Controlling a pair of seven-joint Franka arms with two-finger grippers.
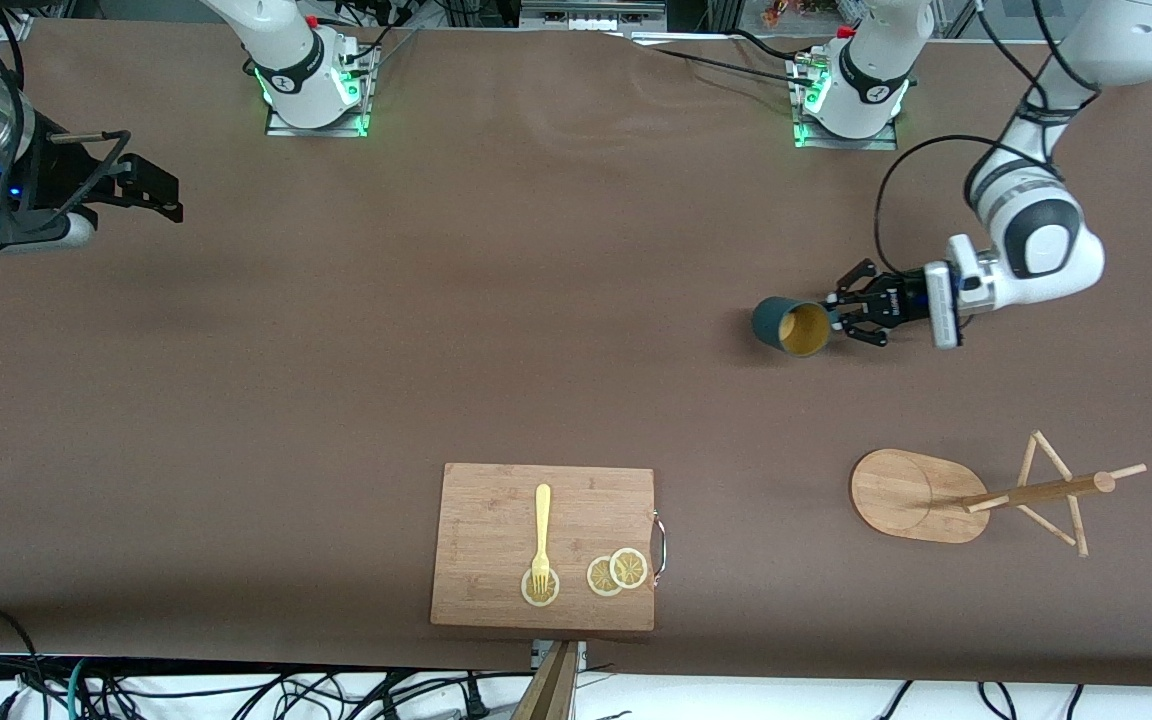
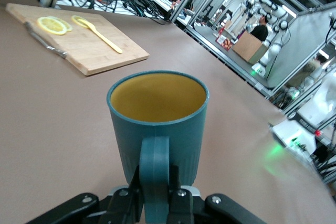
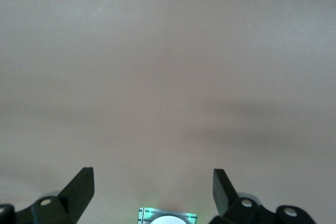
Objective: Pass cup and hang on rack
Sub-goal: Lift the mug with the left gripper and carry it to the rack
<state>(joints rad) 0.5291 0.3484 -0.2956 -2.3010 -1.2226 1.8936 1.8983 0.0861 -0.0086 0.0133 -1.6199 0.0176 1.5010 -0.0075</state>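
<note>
The dark teal cup [image 1: 793, 326] with its yellowish inside hangs over the table toward the left arm's end, tipped so its mouth shows to the front camera. My left gripper [image 1: 841, 315] is shut on the cup's handle. In the left wrist view the cup [image 2: 157, 119] fills the middle, and the left gripper [image 2: 155, 203] pinches the handle from both sides. The wooden rack [image 1: 996, 495] stands nearer to the front camera than the cup, its pegs bare. My right gripper [image 1: 161, 195] waits open over the right arm's end. In its wrist view the right gripper [image 3: 152, 182] holds nothing.
A wooden cutting board [image 1: 544, 500] with a metal handle lies near the table's front edge, carrying a yellow fork [image 1: 541, 535] and lemon slices [image 1: 616, 572]. The board [image 2: 79, 40] also shows in the left wrist view. Both arm bases stand along the table's back edge.
</note>
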